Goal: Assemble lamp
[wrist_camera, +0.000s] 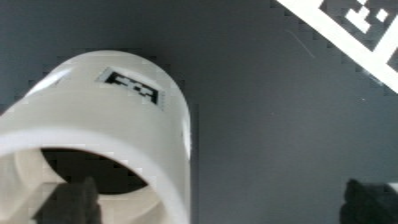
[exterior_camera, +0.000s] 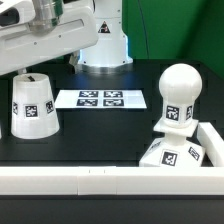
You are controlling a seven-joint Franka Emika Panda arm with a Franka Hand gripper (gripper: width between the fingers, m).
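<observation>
The white tapered shade [exterior_camera: 33, 103] stands on the black table at the exterior view's left, narrow end up, with a tag on its side. In the wrist view the shade [wrist_camera: 125, 110] fills the near part, its dark top opening showing. My gripper [wrist_camera: 221, 205] is open just above it: one dark finger [wrist_camera: 71, 203] is over the opening, the other [wrist_camera: 370, 200] is outside over the table, with the shade's wall between them. The rounded bulb [exterior_camera: 179, 92] stands on the square base [exterior_camera: 168, 154] at the exterior view's right.
The marker board [exterior_camera: 100, 99] lies flat mid-table, and a corner of it shows in the wrist view [wrist_camera: 356, 30]. A white rail [exterior_camera: 90, 181] borders the front and right edges. The robot's white body [exterior_camera: 102, 40] stands at the back.
</observation>
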